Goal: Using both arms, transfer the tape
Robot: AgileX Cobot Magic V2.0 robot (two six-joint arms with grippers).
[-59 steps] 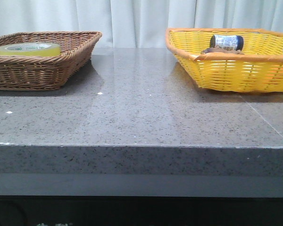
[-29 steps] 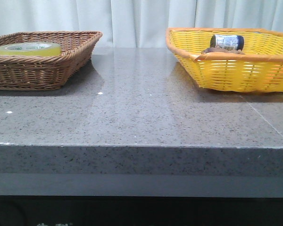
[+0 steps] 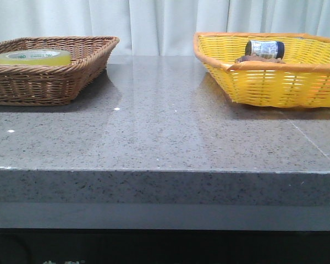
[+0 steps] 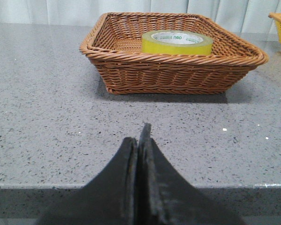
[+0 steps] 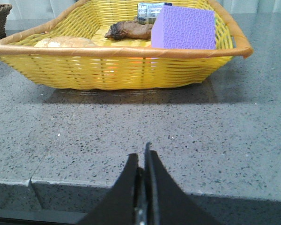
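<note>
The tape (image 4: 177, 42) is lying flat inside the brown basket (image 4: 171, 75), well beyond my left jaws, which I am keeping pressed together, like my right.

Yellow tape (image 3: 33, 56), brown basket (image 3: 44, 82), speckled grey table (image 3: 165, 132).

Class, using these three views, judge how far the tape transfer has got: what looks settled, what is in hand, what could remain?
Settled: the tape roll lies flat in the brown basket; the yellow basket holds a purple block, a can and other items. In hand: nothing; the left gripper and right gripper are shut, at the table's near edge. This fits tape awaiting pickup or tape already delivered; what remains cannot be told.
</note>
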